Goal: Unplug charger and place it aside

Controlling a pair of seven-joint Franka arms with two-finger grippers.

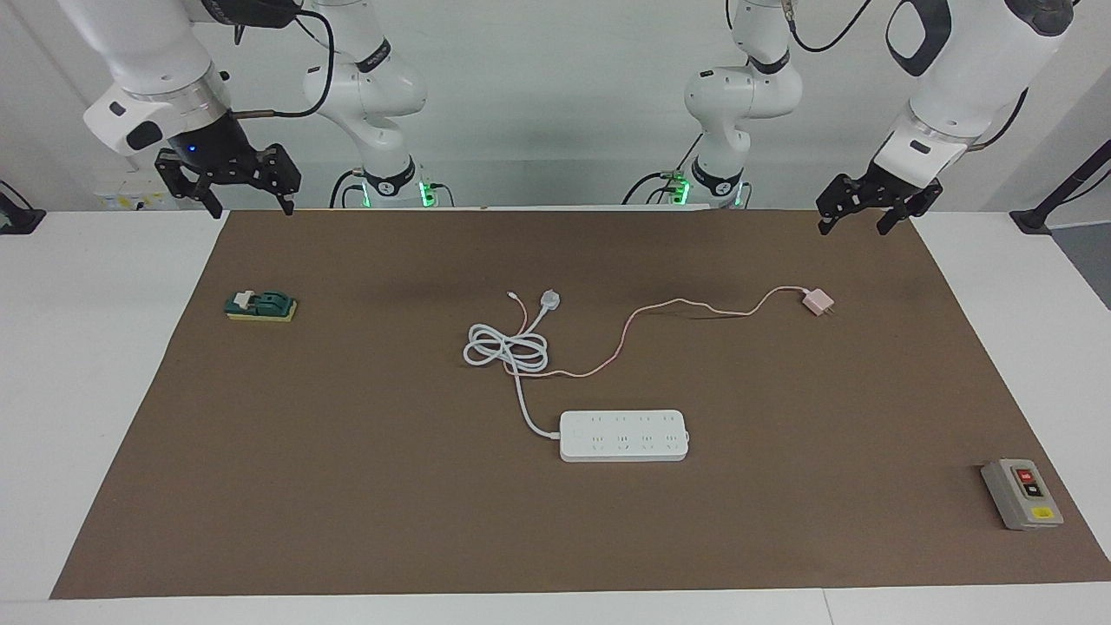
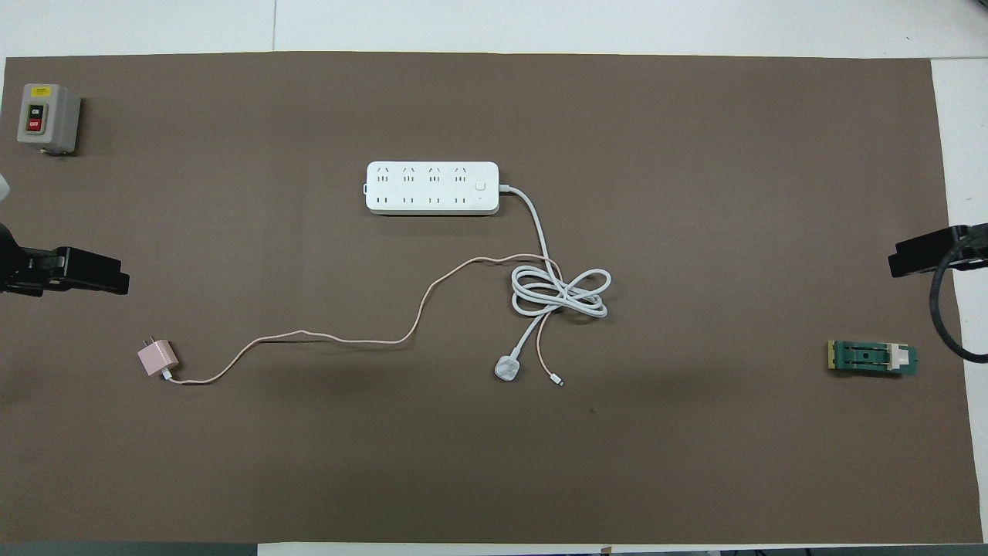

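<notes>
The pale-pink charger (image 1: 817, 301) lies on its side on the brown mat (image 1: 347, 486) toward the left arm's end, prongs bare, in no socket; it also shows in the overhead view (image 2: 157, 359). Its thin pink cable (image 1: 660, 308) runs to the coiled white cord. The white power strip (image 1: 623, 435) lies mid-mat, farther from the robots, its sockets bare. My left gripper (image 1: 853, 227) hangs open and empty in the air over the mat's edge by the charger, apart from it. My right gripper (image 1: 251, 208) hangs open and empty over the mat's corner at the right arm's end.
A round white plug (image 1: 549, 300) with a thick coiled cord (image 1: 508, 349) lies nearer the robots than the strip. A green block (image 1: 260, 305) sits toward the right arm's end. A grey switch box (image 1: 1022, 493) stands at the mat's corner toward the left arm's end.
</notes>
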